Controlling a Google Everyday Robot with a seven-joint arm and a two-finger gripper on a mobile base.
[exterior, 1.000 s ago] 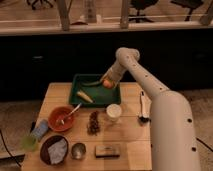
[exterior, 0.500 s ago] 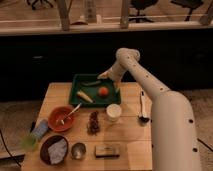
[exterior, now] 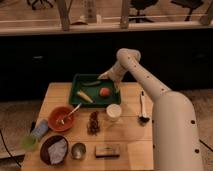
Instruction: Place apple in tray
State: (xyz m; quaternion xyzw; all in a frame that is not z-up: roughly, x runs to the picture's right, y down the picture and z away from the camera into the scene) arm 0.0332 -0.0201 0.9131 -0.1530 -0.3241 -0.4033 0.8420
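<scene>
The apple, small, round and orange-red, lies inside the dark green tray at its right side. It is next to a pale yellow corn-like piece and a slim green vegetable. My gripper hangs over the tray's back right part, just above and behind the apple and apart from it. It is open and empty.
In front of the tray stand a white cup, an orange-red bowl with a spoon and a brown clump. A dark brown bowl, a metal cup and a dark block sit near the front edge. A white-handled utensil with a dark head lies at the right.
The gripper held the apple over the tray, let it go, and has stayed almost where it was. The apple now rests in the tray.
</scene>
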